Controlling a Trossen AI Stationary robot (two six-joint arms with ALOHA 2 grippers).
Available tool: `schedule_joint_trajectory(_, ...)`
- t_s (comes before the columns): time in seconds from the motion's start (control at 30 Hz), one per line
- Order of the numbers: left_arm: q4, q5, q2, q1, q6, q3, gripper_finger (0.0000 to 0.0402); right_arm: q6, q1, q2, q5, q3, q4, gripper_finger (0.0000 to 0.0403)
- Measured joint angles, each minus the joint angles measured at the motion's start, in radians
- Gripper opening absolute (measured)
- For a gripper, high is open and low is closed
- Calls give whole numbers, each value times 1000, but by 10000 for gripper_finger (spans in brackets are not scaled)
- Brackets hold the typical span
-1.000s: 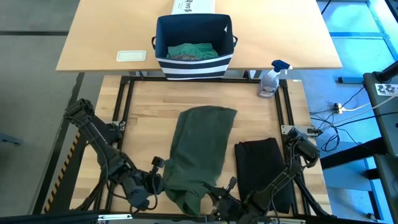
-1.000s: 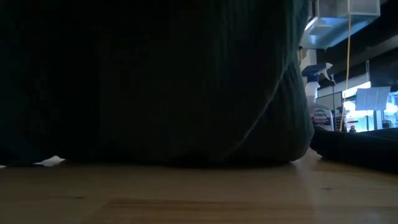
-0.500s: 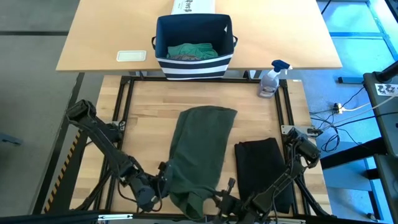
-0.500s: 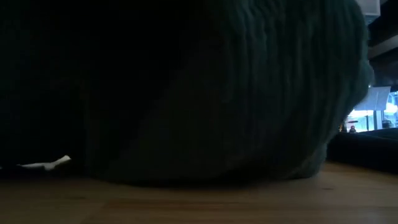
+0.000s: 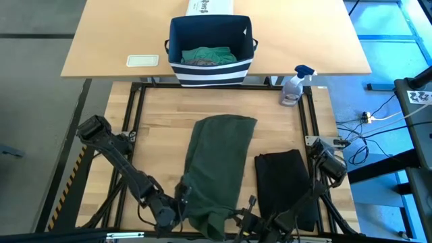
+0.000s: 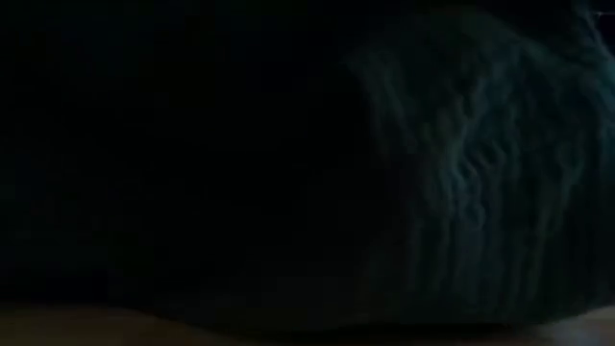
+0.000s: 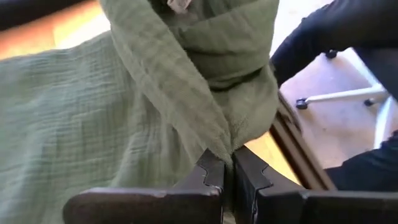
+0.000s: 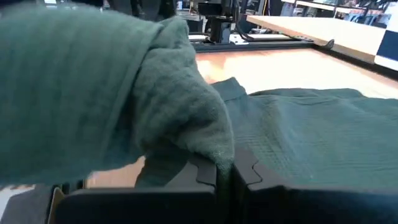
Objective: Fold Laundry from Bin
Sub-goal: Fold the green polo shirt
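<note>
**Near hem dragged toward six o'clock, both grips clamped on green cloth**

Over the last second, drawn back toward the six o'clock edge of the table (image 5: 162,115): both arms, and with them the near end of the dark green garment (image 5: 219,165). Left gripper (image 5: 181,204) now at the seven o'clock corner of that garment, fingers pressed fully together on a bunched fold, seen pinched between the tips from the left wrist camera (image 7: 227,171). Right gripper (image 5: 241,221) at the garment's five o'clock corner, likewise clamped tight on an edge of the green cloth (image 8: 155,99). Far end of the garment unmoved, lying flat toward twelve o'clock. Level camera now fully blocked by green fabric (image 6: 461,173), more so than a second ago, so cloth lifted or pulled right up against it.

Probably a stretch-and-smooth before a fold, or the start of one.

Elsewhere unchanged: black garment (image 5: 287,185) flat at three o'clock of the green one; bin (image 5: 210,67) at twelve o'clock with teal cloth (image 5: 208,54) inside; spray bottle (image 5: 293,86) at two o'clock.
</note>
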Motion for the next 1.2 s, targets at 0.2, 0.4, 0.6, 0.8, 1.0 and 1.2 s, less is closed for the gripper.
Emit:
schedule_joint_trajectory(0.2,-8,30,-24,75,114,0,0,149,-19,-12,-7,-5,-140,1)
schedule_joint_trajectory(0.4,-15,112,-26,193,195,0,0,372,-26,-15,27,-94,-203,1)
schedule_joint_trajectory(0.6,40,101,-39,267,275,-11,0,440,-26,-55,98,-155,-211,1)
schedule_joint_trajectory(0.8,439,65,-48,278,235,-269,0,448,-26,-69,97,-173,-211,1)
schedule_joint_trajectory(1.0,541,-52,-183,256,171,-412,0,391,-38,-73,77,-173,-183,1)
schedule_joint_trajectory(1.2,430,-71,-385,322,268,-419,0,365,-96,-117,89,-172,-230,1)
